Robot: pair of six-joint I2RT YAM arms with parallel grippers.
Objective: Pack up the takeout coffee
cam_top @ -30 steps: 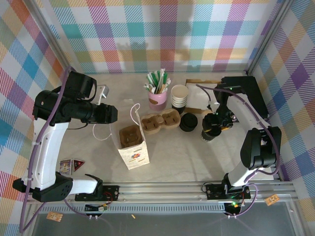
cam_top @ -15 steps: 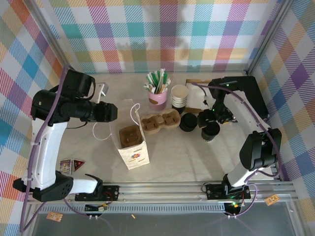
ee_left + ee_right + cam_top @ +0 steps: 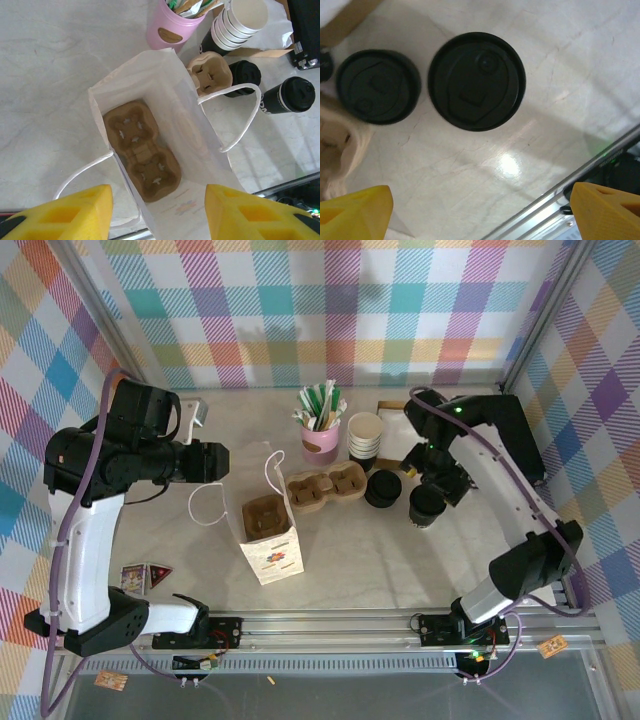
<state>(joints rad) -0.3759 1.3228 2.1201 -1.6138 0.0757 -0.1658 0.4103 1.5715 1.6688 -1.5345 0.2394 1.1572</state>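
Not packed yet: takeout coffee [image 3: 427,504] stood capped on the table betw. centre & right edge, under the wide-open, empty right claw [image 3: 480,200], w/ bag [image 3: 165,85] open nr the near edge, carrier [image 3: 142,150] inside, left claw [image 3: 157,200] half-open, empty.

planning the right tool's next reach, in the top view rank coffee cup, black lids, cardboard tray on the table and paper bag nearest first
From the right tool:
1. coffee cup, just below it
2. black lids, left of the cup
3. cardboard tray, mid-table
4. paper bag, farthest left
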